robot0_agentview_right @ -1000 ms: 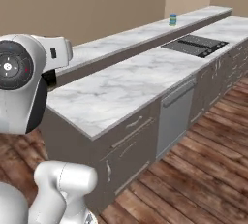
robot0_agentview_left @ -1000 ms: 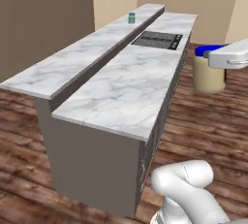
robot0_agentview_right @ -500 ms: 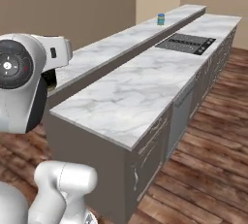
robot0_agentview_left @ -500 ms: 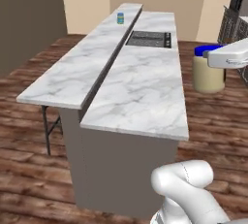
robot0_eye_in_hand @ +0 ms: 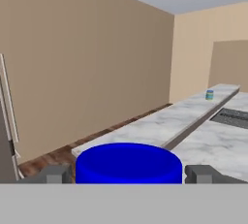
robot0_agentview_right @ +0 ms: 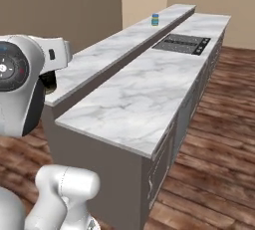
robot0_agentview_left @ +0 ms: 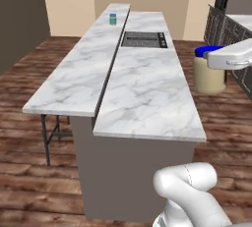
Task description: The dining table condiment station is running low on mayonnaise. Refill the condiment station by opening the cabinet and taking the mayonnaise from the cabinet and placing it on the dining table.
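Gripper carries the mayonnaise, its dark finger tips set wide on either side of the blue lid. Held upright, the cream-beige jar hangs in the air to the right of the dining table, well above the wood floor. Any label is probably turned away; no writing can be read. Far down the table's raised ledge stands a small teal and yellow jar, beside the black cooktop.

The mayonnaise hangs in the air right of the dining table, under the white hand
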Robot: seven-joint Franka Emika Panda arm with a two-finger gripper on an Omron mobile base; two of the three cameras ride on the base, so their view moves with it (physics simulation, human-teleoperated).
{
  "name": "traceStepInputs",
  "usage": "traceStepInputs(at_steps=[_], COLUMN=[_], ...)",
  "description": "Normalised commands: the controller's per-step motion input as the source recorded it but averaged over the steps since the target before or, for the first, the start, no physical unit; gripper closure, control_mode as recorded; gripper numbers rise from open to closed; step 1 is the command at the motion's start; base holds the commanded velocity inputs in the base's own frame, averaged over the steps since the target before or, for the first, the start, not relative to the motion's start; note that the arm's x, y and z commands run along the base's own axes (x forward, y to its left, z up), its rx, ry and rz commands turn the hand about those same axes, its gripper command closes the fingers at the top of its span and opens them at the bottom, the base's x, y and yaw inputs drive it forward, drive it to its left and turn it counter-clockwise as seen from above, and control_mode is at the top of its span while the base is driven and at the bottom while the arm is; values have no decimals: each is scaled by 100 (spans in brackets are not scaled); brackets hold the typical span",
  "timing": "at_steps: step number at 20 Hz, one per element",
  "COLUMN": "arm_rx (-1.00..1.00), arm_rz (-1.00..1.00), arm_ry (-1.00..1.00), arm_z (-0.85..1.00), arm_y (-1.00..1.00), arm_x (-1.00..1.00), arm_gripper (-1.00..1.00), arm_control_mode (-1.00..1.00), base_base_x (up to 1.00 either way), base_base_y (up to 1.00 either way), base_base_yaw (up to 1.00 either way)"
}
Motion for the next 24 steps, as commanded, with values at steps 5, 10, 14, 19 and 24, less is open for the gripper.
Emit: traceStepInputs(at_steps=[5, 10, 14, 19, 24], arm_rx=[0, 0, 0, 0, 0], arm_rz=[0, 0, 0, 0, 0], arm_ry=[0, 0, 0, 0, 0], arm_z=[0, 0, 0, 0, 0], arm_y=[0, 0, 0, 0, 0], arm_x=[0, 0, 0, 0, 0], arm_gripper=[100, 100, 100, 100, 100], arm_control_mode=[100, 100, 100, 100, 100], base_base_x=[5, -77, -100, -39, 4], base_base_y=[100, 98, 86, 100, 100], base_base_yaw=[-32, -10, 4, 28, 51])
